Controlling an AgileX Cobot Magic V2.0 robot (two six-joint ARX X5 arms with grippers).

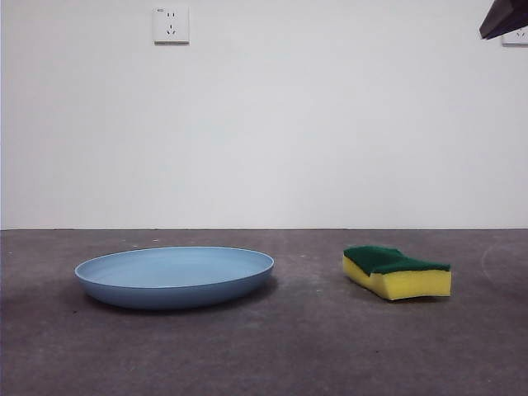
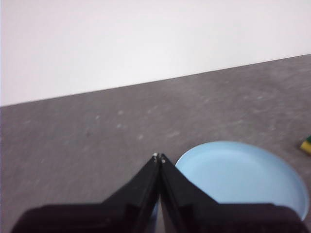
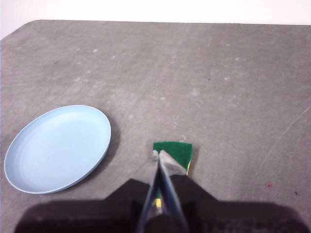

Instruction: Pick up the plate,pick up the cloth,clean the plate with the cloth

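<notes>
The light-blue plate (image 1: 175, 276) lies flat on the grey table, left of centre in the front view. The sponge (image 1: 397, 271), yellow with a dark green top, lies to its right, apart from it. My left gripper (image 2: 159, 157) is shut and empty, held high above the table beside the plate (image 2: 238, 174). My right gripper (image 3: 158, 154) is shut and empty, high above the sponge (image 3: 174, 152); the plate (image 3: 58, 147) shows beside it. In the front view only a black arm tip (image 1: 505, 18) shows at the top right corner.
A white wall stands behind the table with a socket (image 1: 171, 25) high on it. The grey table top (image 1: 264, 355) stretches in front of the plate and the sponge.
</notes>
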